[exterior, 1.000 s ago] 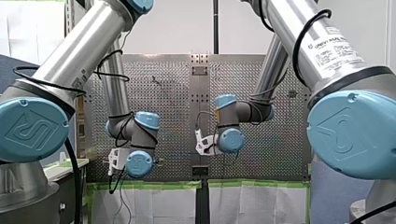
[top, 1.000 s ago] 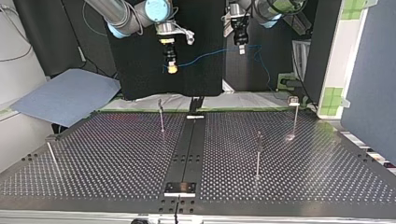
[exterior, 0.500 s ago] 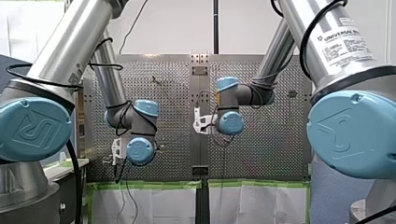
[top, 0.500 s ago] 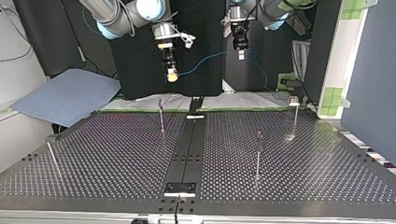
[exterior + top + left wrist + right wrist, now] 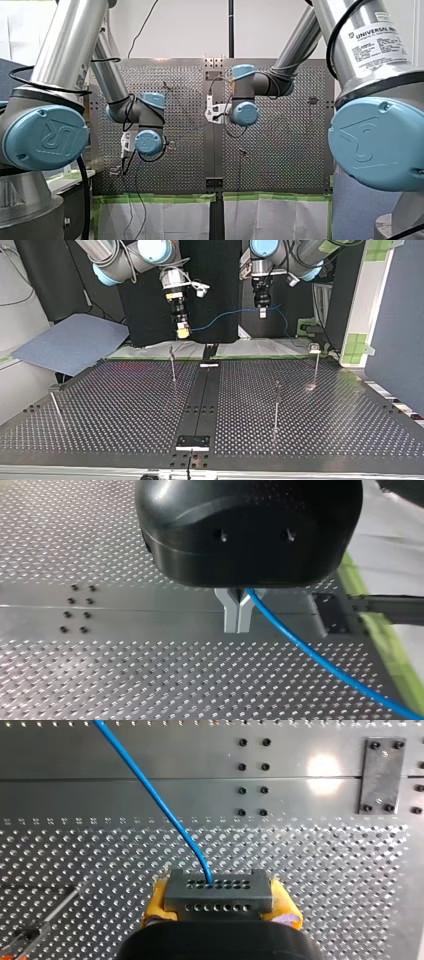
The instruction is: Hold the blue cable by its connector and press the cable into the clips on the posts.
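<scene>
While cable [image 5: 225, 316] hangs in air between grippers, no clip filled, so all pressing left to do. Right gripper [image 5: 183, 331] clamps connector [image 5: 217, 892] between yellow pads. Left gripper [image 5: 238, 616] pinched on cable. Both arms raised, pointing down at table [image 5: 125, 405], posts [image 5: 173, 364] below, well apart.

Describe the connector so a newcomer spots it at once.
Above the perforated table, my right arm comes in at the top view's left. Its claw clamps the connector: the only grey holed block, between yellow pads, blue cable leaving it.
</scene>
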Robot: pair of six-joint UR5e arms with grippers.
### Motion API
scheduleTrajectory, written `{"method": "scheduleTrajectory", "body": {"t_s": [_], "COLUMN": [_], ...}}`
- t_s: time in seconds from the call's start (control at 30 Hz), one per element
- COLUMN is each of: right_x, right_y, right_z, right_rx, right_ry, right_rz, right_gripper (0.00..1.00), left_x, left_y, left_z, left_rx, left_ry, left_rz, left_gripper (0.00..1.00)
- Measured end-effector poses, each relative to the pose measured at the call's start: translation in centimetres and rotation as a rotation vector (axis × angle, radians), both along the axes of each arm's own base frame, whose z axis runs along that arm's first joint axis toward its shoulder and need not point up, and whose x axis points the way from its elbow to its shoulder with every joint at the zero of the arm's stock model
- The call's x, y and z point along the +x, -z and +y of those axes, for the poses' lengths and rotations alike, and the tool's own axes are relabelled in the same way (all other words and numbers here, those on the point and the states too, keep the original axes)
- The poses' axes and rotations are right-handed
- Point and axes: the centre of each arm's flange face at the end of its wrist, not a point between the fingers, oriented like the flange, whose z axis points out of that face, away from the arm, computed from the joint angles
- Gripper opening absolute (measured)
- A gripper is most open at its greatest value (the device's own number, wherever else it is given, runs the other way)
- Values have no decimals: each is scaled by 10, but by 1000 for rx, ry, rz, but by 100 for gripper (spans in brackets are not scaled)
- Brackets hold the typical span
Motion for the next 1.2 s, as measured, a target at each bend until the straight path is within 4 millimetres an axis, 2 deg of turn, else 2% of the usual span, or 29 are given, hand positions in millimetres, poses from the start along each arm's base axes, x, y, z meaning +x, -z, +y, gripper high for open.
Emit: {"method": "scheduleTrajectory", "body": {"t_s": [0.27, 0.47, 0.97, 1.2], "right_x": [8, 12, 30, 41], "right_y": [-2, -7, -26, -39], "right_z": [-6, -8, -11, -12], "right_rx": [7, 7, -3, -10], "right_ry": [-21, -38, -101, -132], "right_rz": [-1, -8, -25, -30], "right_gripper": [0, 0, 0, 0], "left_x": [33, 43, 49, 46], "left_y": [-39, -65, -139, -161], "left_z": [16, 24, 19, 18], "left_rx": [-27, -47, -144, -179], "left_ry": [-44, -71, -52, -42], "left_rz": [-41, -74, -227, -276], "left_gripper": [0, 0, 0, 0]}}
